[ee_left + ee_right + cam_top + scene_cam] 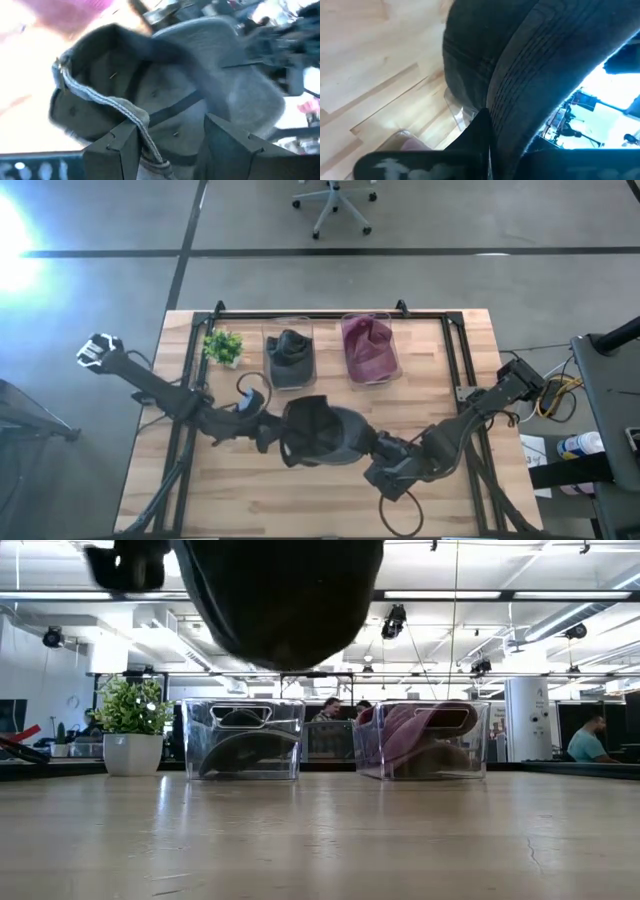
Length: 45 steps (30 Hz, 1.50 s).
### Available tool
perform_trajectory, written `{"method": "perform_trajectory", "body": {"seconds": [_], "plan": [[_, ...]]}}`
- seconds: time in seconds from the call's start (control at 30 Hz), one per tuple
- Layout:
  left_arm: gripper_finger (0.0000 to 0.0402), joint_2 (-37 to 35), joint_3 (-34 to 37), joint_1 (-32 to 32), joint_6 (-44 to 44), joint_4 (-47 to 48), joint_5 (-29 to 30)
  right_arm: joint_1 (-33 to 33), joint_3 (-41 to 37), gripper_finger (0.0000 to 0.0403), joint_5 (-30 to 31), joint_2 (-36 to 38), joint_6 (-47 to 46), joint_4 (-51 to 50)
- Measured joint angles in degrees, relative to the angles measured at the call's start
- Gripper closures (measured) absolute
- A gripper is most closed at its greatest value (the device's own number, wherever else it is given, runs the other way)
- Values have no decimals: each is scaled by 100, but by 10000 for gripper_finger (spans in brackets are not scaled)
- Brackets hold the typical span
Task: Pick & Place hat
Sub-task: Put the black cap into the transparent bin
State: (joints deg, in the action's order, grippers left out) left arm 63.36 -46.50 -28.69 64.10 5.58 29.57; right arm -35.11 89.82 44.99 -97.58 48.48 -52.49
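Right gripper clamped on dark cap [320, 432], held aloft beside part-open left gripper [268, 430]; release risks drop onto worktop [440, 500].

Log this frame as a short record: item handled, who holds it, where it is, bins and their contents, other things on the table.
item: dark hat
held by: right hand
position: lifted off the table, in front of the bins
left bin: a dark hat inside
right bin: a maroon hat inside
other: potted plant beside the left bin
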Motion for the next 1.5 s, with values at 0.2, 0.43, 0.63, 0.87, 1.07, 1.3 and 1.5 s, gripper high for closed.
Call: {"method": "perform_trajectory", "body": {"seconds": [0.2, 0.43, 0.63, 0.87, 1.07, 1.3, 1.5], "plan": [[200, -144, -788, -52, -7, 2627, 20, 0, -2, 390, 1, 13, -39, -28], [200, -152, -880, -114, 1011, 4056, 197, -2, -4, 390, 13, 39, -506, -147], [200, -92, -269, -96, 1663, 3843, 150, -2, 38, 390, 17, 42, -296, -130], [200, -53, 596, 30, 1770, 1790, 148, -2, 195, 390, 106, 74, 123, 211], [200, 174, 812, 361, 1077, -98, 224, 0, 208, 390, -7, 45, 490, 652], [200, 794, -55, 372, 72, -262, -207, 149, 180, 390, -124, -52, 297, 993], [200, 1606, -808, 374, -397, -259, -978, 409, 153, 390, -202, -205, 371, 1643]]}}
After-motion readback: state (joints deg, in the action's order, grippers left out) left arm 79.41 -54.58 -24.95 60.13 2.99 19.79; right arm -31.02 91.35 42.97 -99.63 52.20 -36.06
